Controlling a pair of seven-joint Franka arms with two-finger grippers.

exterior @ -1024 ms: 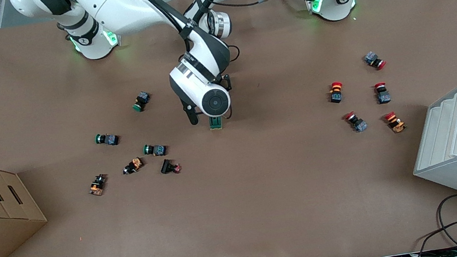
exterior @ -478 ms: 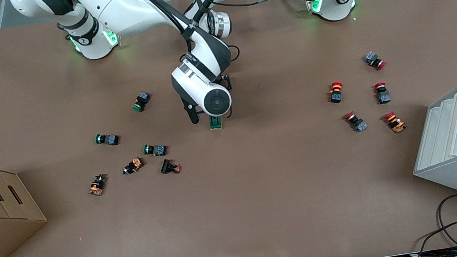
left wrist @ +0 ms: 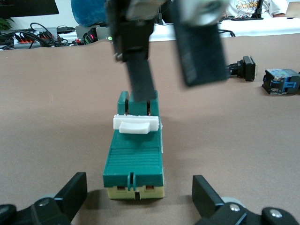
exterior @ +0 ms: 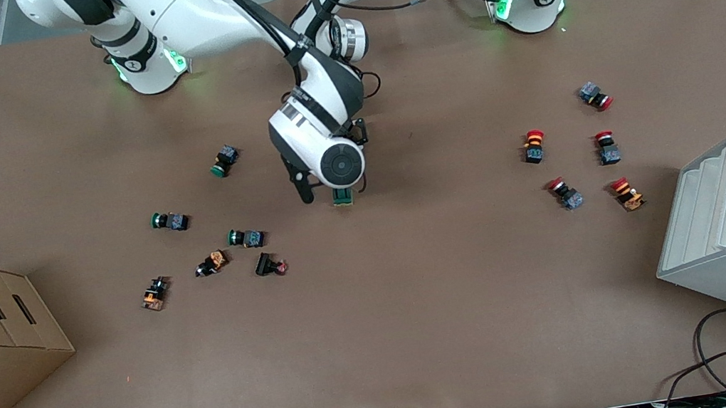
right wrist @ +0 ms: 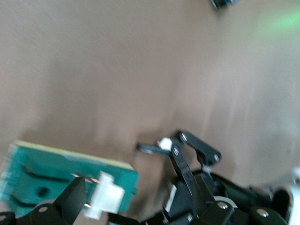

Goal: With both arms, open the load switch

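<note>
With the load switch [left wrist: 135, 154] mid-frame on the bench [exterior: 422, 310], my left pincer [left wrist: 138, 206] straddles it spread apart, my right pincer [left wrist: 173, 56] apparently also apart at its lever [left wrist: 136, 125]: clamp first, then pry gently.

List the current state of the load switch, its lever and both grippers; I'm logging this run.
load switch: lying flat on the table, not gripped.
white lever: crosswise on the switch's top; whether it is thrown cannot be told.
left gripper: open, low, one finger on each side of the switch's end.
right gripper: open, one finger above the switch by the lever, the other clear of it.
</note>
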